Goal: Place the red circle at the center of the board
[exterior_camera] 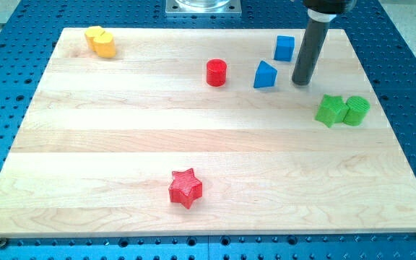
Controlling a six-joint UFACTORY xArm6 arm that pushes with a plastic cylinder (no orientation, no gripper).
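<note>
Our tip (302, 81) rests on the worktop (121, 144) right of the blue triangle (265, 75), beyond which sits the red circle (217, 72); no end effector shows.

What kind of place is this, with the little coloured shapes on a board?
Probably a robotics lab bench: a pale wooden board lies on a blue perforated metal table, and my tip stands beside a blue triangular block.

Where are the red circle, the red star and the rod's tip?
red circle (217, 72), camera view, top face.
red star (185, 187), camera view, top face.
my tip (301, 82), camera view, rod's very end.
</note>
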